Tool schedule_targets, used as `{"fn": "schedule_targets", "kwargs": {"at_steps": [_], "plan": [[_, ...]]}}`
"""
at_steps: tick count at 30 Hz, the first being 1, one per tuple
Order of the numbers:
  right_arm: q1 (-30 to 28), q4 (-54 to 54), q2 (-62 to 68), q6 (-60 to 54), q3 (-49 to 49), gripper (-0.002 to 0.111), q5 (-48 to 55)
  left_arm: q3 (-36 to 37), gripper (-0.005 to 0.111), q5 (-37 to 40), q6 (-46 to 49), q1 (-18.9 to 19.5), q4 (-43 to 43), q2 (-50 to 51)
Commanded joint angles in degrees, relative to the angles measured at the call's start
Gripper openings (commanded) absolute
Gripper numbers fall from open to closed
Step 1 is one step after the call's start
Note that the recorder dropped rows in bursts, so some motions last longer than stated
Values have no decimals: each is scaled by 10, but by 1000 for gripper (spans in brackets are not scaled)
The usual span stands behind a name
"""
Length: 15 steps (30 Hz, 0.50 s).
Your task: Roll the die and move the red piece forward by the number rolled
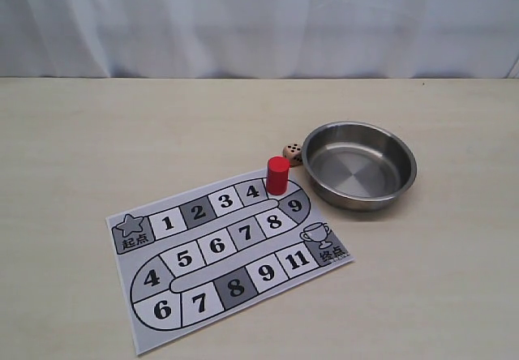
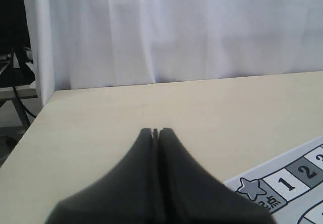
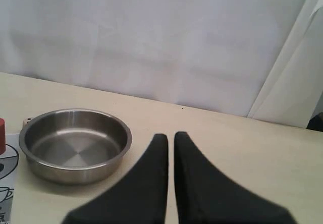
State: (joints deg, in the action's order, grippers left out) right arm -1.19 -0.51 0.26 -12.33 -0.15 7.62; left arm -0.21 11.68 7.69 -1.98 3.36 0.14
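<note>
Your die [image 1: 291,153] lies on the bare table [image 1: 97,133], off the game board [image 1: 195,283], just beside the steel bowl [image 1: 358,202] and behind the red piece [image 1: 277,175], which stands upright on the track's bend just past the upper square marked 4. Neither arm shows in the exterior view. The left gripper [image 2: 155,131] has its jaws pressed together on nothing. The right gripper [image 3: 170,134] has only a thin slit between its jaws and also holds nothing. The die looks light, rigid and smooth, so it will likely skid or twist if pinched on its edges. Take it by two opposite flat faces, minding the bowl's rim close by. The red piece is probably light and tall for its base, so it would tip easily — close across its round sides near the top and lift straight up.
</note>
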Motion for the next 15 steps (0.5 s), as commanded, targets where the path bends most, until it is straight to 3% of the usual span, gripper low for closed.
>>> {"fn": "schedule_targets", "kwargs": {"at_steps": [1, 15], "plan": [[0, 1, -3, -5, 1, 4, 0, 2, 0, -4, -3, -2, 2, -1], [0, 1, -3, -1, 1, 4, 0, 2, 0, -4, -3, -2, 1, -1]]}}
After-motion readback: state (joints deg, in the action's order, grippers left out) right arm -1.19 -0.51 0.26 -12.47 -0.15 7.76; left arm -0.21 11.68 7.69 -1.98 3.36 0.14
